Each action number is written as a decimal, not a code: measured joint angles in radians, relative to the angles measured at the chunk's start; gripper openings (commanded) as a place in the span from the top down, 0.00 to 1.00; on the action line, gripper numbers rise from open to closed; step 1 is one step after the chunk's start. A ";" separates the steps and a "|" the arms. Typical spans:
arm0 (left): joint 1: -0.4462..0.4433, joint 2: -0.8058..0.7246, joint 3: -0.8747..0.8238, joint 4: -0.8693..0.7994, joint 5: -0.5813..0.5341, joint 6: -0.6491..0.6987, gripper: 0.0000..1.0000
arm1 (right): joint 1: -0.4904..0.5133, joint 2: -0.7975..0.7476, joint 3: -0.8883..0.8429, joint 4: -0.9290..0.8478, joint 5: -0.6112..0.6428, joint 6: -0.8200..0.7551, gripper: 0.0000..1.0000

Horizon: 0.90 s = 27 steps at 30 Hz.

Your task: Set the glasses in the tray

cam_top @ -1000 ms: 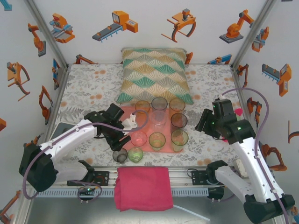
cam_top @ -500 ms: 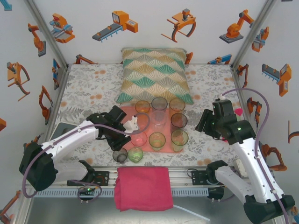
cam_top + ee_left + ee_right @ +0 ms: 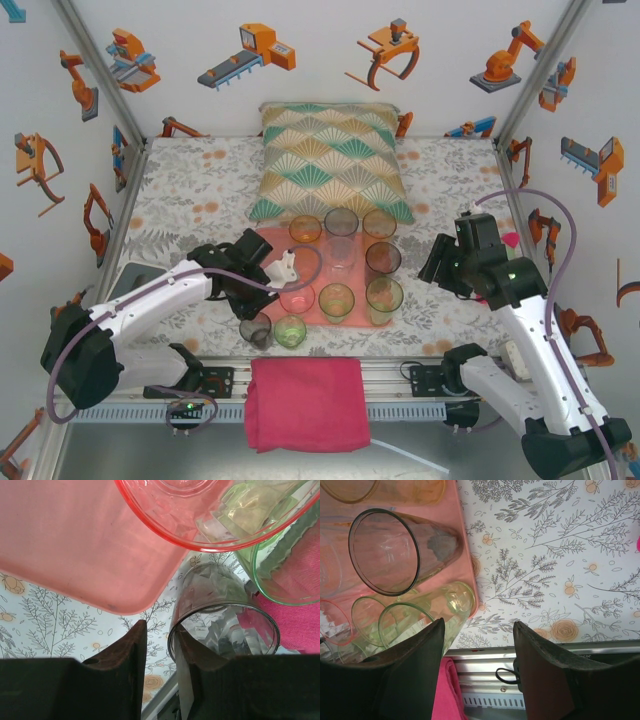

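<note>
You have ten glasses (image 3: pixel 336 300): eight on the one tray (image 3: pixel 75 545), two on the tabletop (image 3: pixel 200 180) off its near edge. Your left claw (image 3: pixel 161 632) is narrowly spread astride the smoky glass (image 3: pixel 220 630) rim, and a gap shows at the outer finger (image 3: pixel 131 650). The green glass (image 3: pixel 285 575) crowds just beyond. Your right claw (image 3: pixel 479 625) is spread and empty at the tray's edge, with bare tabletop to its right.

The left arm (image 3: pixel 150 300) stretches low from the near edge of the table (image 3: pixel 190 180) toward its middle, with the left gripper (image 3: pixel 161 628) tipped down and its fingers a narrow gap apart. The right arm (image 3: pixel 530 330) rears up by the right edge, the right gripper (image 3: pixel 479 625) spread wide and empty.
</note>
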 measured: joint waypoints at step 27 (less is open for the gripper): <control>-0.006 -0.027 0.050 -0.068 -0.038 -0.005 0.93 | 0.000 -0.010 -0.009 0.001 0.000 0.005 0.46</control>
